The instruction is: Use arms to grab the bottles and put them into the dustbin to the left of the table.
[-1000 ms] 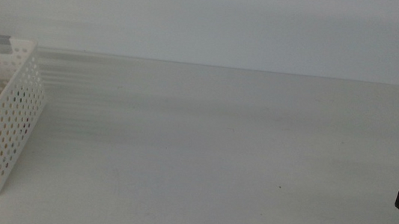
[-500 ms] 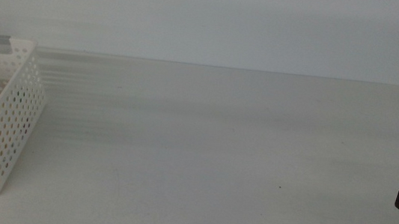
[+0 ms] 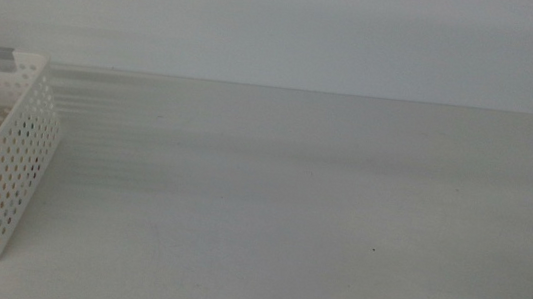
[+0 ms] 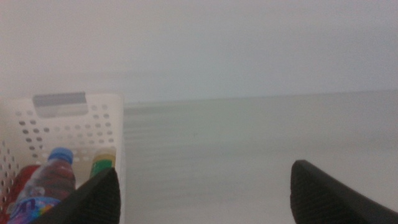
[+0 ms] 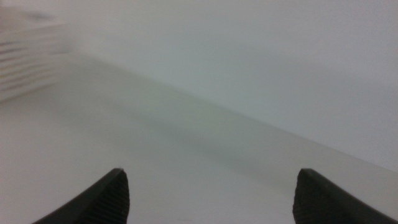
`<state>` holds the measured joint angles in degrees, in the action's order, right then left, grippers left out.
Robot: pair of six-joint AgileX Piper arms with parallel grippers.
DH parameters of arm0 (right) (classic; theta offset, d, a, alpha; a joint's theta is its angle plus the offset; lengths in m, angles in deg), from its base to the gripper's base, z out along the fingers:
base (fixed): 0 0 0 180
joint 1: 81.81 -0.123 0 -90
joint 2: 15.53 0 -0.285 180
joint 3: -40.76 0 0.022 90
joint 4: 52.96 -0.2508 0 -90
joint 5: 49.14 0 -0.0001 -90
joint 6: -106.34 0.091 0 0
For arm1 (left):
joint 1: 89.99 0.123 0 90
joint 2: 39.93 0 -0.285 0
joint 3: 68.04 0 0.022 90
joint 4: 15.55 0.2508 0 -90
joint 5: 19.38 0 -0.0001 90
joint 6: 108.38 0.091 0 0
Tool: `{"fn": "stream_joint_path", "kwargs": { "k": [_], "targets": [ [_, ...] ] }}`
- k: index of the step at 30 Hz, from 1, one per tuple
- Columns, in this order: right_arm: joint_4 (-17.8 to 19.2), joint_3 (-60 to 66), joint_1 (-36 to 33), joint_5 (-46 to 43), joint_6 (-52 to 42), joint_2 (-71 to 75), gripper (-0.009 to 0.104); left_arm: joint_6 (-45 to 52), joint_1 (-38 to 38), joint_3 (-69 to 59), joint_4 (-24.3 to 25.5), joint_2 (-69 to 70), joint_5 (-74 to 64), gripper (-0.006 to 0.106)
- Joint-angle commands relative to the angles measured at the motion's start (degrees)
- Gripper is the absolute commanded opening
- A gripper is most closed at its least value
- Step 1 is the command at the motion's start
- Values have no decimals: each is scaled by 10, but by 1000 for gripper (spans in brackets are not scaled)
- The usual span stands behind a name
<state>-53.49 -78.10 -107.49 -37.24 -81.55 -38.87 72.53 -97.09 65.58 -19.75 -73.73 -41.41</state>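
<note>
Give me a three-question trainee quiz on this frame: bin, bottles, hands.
1. True or false: a bottle lies on the table.
2. Where is the blue-capped bottle? A) in the bin B) in the left hand C) on the table
3. Fill in: both the left hand and the right hand are ____.

Key: 1 false; 2 A; 3 open

Left claw (image 4: 202, 193): two matte black, wedge-shaped fingers (image 4: 93, 200) with rounded tips are showing in the left wrist view. Right claw (image 5: 208, 199): an identical pair of dark, finely textured fingers (image 5: 323, 198) is appearing. In the middle view, a blurred black housing is showing at the left edge, and a black tip at the right.
</note>
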Motion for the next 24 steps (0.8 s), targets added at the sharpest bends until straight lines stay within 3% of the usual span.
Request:
{"fn": "stream_joint_path", "kwargs": {
  "k": [1,6,10,19,24],
  "targets": [
    [0,-15,72,-47,-5,1,77,-9,-1,17,-6,13,46,90],
    [0,8,204,-48,-5,32,77,-9,-1,-32,-6,66,82,90],
    [-12,46,251,-47,-5,90,77,-9,-1,-124,-6,116,138,90],
    [-13,140,260,-49,-5,177,77,-9,11,-318,-6,197,131,90],
    [-13,173,260,-43,-5,177,77,-9,55,-328,-7,256,38,90]
  ]
}}
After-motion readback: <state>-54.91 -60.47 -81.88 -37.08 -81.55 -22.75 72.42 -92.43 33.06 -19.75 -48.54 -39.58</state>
